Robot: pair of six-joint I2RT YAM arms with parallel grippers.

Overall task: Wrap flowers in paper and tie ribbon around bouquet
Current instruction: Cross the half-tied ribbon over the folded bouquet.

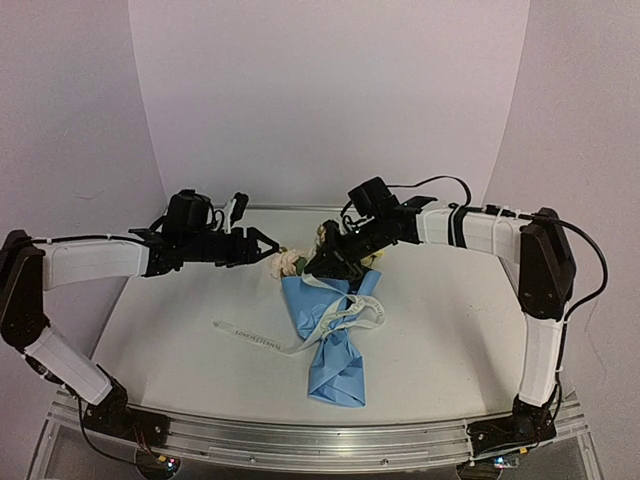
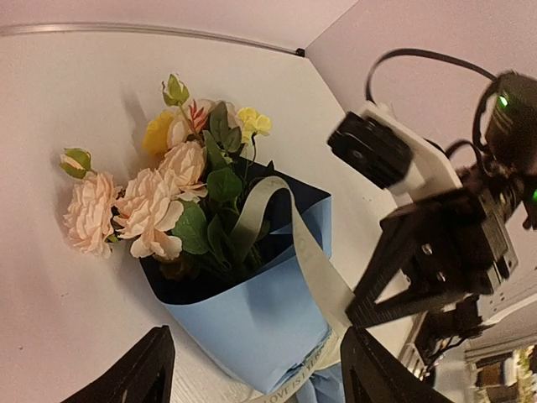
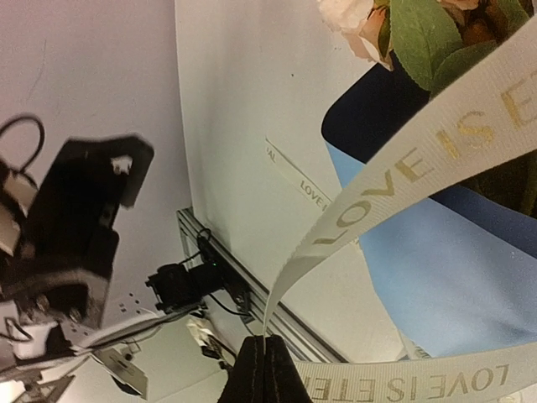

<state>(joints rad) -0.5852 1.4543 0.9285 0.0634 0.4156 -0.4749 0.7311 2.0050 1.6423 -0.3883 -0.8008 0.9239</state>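
The bouquet lies mid-table: pink, cream and yellow flowers (image 1: 290,263) in a light-blue paper (image 1: 335,345) cone, blooms toward the back left. An off-white lettered ribbon (image 1: 262,339) circles the cone's waist, and one tail trails left on the table. My left gripper (image 1: 270,243) hovers open just left of the blooms, holding nothing. In its wrist view the flowers (image 2: 159,201) and paper (image 2: 260,323) sit between its spread fingers (image 2: 126,374). My right gripper (image 1: 322,264) is above the blooms, shut on a ribbon (image 3: 403,172) end, pinched at its tips (image 3: 267,369).
An aluminium rail (image 1: 320,438) runs along the near table edge between the two arm bases. White backdrop walls close in the back and sides. The ribbon's loose tail ends near the left-centre of the table (image 1: 150,330).
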